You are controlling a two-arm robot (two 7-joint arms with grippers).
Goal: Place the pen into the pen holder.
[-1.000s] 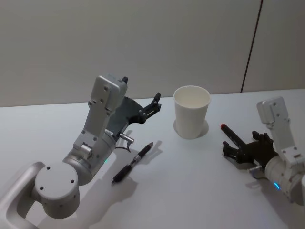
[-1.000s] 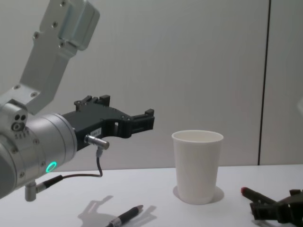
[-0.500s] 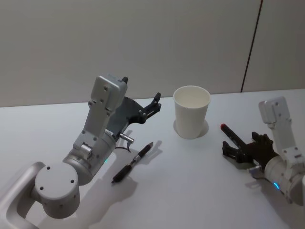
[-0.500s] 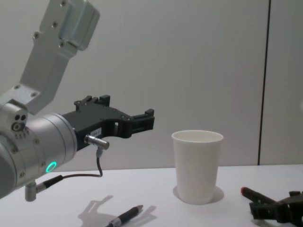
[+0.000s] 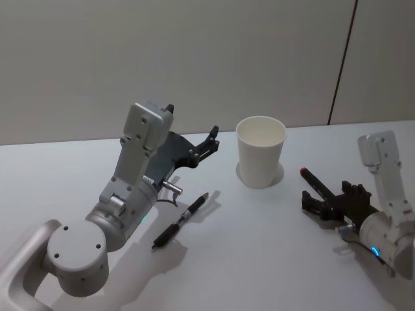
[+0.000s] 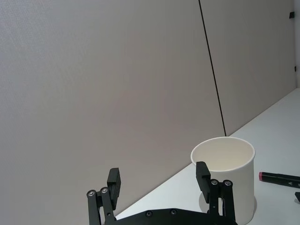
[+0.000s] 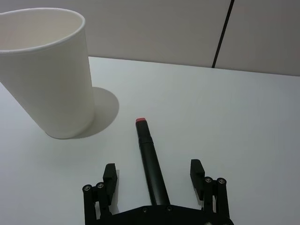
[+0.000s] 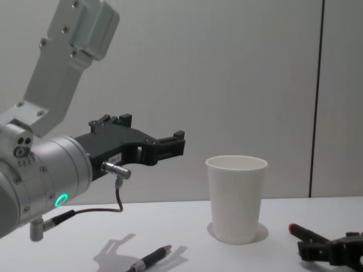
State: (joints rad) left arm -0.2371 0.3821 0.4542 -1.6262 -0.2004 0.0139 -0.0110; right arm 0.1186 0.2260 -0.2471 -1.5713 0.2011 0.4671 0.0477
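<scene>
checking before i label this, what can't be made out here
- Inside bottom of the paper cup: head view, hidden by its own wall.
- Rear end of the red-tipped pen: right wrist view, runs under the open right gripper.
- Rear end of the dark pen: chest view, cut by the bottom edge.

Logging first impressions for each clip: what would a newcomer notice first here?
The white paper cup stands upright mid-table. A dark pen lies on the left under the raised, open left gripper; a red-tipped pen lies on the right between the open fingers of the right gripper.
</scene>
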